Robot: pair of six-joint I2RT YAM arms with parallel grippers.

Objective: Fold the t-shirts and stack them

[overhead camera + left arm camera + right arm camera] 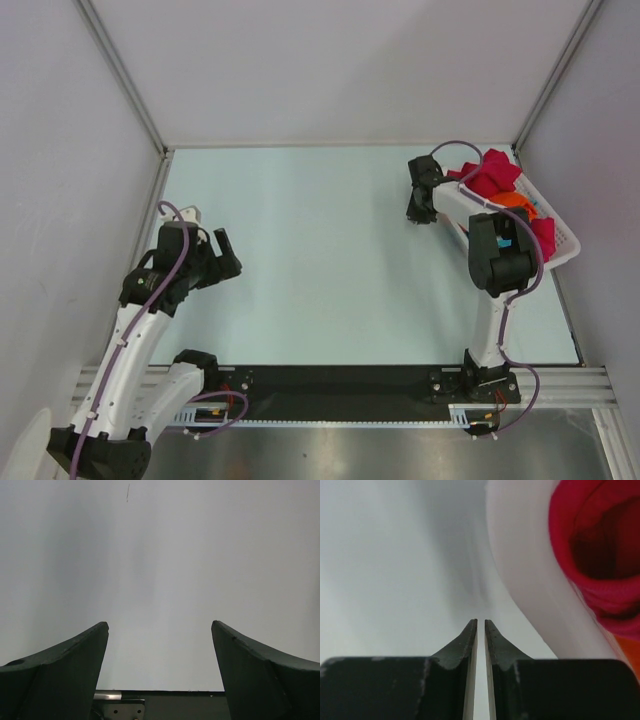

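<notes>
The t-shirts lie bunched in a white slatted basket [565, 250] at the back right. A crimson red one [492, 175] spills over its far end, an orange one [515, 200] sits beneath, and a sliver of teal [531, 211] shows beside it. My right gripper [420, 212] hangs just left of the basket; its jaws stand a narrow slit apart with nothing between them [481, 622]. The basket rim [530, 570], red cloth [600, 545] and orange cloth [630, 652] fill the right of that wrist view. My left gripper [228, 255] is wide open and empty [160, 627] over bare table at the left.
Grey walls close in the pale table [320, 260] on three sides, with metal posts in the back corners. A black strip [340, 380] with both arm bases runs along the near edge. The right arm's elbow [500, 255] overlaps the basket's near end.
</notes>
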